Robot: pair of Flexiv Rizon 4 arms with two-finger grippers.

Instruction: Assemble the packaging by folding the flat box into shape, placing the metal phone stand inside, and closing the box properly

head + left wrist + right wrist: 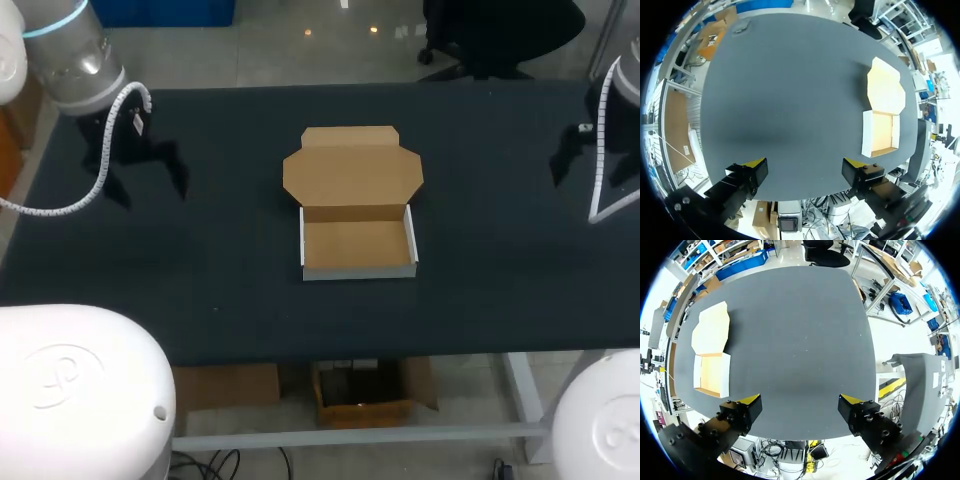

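A folded-up cardboard box (357, 245) with white outer walls sits at the middle of the black table, its brown lid (352, 170) lying open and flat behind it. The box is empty; a small grey metal object, likely the phone stand, shows at the table's far left corner. My left gripper (147, 172) hangs open above the table's left part, far from the box (881, 133). In its own wrist view the left gripper (804, 170) holds nothing between its yellow-tipped fingers. My right gripper (590, 165) hangs over the right edge; in the right wrist view the right gripper (800, 406) stands open, the box (712, 373) off to one side.
The black table (220, 270) carries only the box and a small grey metal object at its far left corner. Bare tabletop lies on both sides of the box and in front of it.
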